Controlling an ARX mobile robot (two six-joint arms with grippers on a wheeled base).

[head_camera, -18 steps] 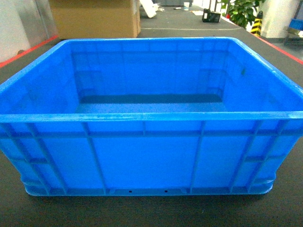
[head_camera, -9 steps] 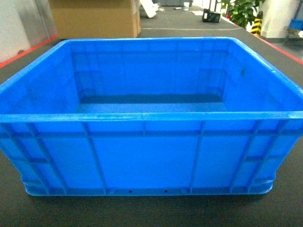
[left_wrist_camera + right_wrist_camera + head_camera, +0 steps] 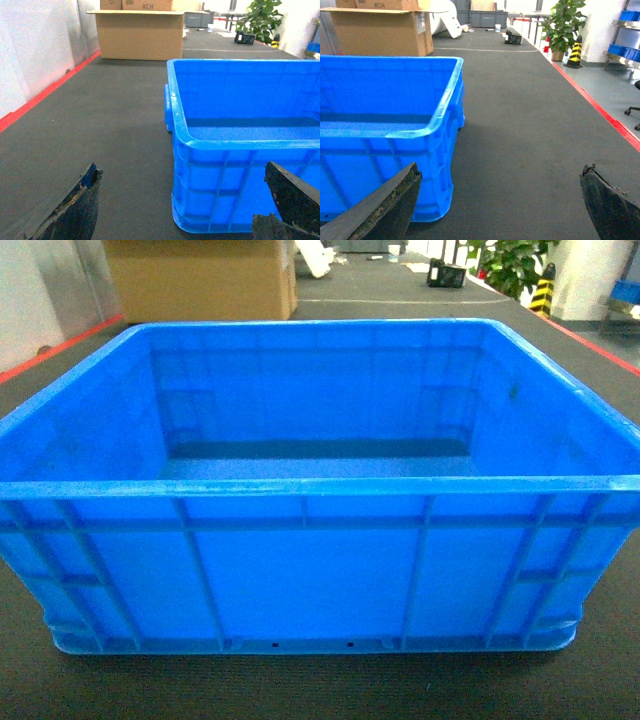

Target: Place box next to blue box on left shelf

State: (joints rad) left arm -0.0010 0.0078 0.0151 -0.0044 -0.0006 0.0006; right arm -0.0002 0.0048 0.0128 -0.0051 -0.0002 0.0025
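The box stands upright and empty on the dark ribbed floor mat, filling the head view, with a cardboard carton well behind it at 11 o'clock. The left gripper is spread wide, unladen, its fingers straddling the box's near left corner without visible contact. The right gripper is likewise spread and unladen, with the box's near right corner at its 10 o'clock and a potted plant far off at 1 o'clock.
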